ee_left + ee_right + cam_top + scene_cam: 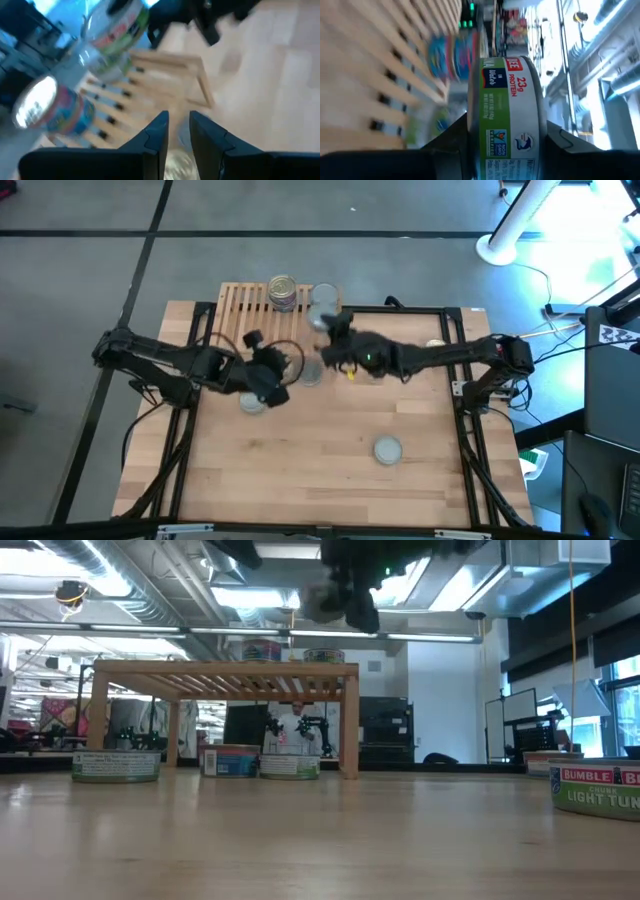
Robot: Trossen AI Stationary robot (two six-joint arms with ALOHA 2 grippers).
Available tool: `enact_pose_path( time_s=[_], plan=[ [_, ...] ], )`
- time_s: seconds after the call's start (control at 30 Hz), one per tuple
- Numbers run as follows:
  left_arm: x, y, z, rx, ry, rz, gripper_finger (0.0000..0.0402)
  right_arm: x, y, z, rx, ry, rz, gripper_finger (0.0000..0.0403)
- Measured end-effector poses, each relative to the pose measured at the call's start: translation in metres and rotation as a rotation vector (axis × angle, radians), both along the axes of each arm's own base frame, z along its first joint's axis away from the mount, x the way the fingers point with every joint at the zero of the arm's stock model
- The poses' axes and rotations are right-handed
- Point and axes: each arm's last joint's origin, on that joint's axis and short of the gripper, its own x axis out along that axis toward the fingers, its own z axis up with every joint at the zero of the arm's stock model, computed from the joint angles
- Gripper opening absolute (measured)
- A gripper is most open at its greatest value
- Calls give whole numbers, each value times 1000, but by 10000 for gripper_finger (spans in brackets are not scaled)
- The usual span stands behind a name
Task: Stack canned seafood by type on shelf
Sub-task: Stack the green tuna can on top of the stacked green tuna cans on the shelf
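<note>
The slatted wooden shelf stands at the table's far edge. A stack of cans and a single can stand on its top. My right gripper is shut on a green-labelled can, which it holds in the air just above the shelf's right end. My left gripper hovers over the table in front of the shelf, its fingers a narrow gap apart with nothing between the tips. Loose cans lie on the table. My right gripper pinches the green-labelled can by its two flat faces, one finger on the face beside the label's edge and one on the silver lid side. The fingers reach in almost level from the table's right side. The can is lifted clear.
In the low view, three cans show below the shelf top, and a "light tuna" can sits near the right. Another can lies by the right arm. The near half of the table holds only one can.
</note>
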Motion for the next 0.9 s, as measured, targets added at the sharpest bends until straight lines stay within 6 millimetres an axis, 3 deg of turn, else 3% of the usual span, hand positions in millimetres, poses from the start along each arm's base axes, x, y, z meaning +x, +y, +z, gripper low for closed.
enact_pose_path(
  time_s=[0.2,0.37,0.6,0.9],
  plan=[
    [17,33,15,122,-53,-42,72,-7,-49,1,-11,11,-40,141],
    [28,63,21,93,-135,-103,72,-13,-76,0,7,12,-2,136],
    [38,100,22,72,-224,-105,72,-17,-93,0,47,-22,61,143],
    [55,138,3,46,-228,-79,72,-12,-100,-11,67,8,94,147]
  ],
)
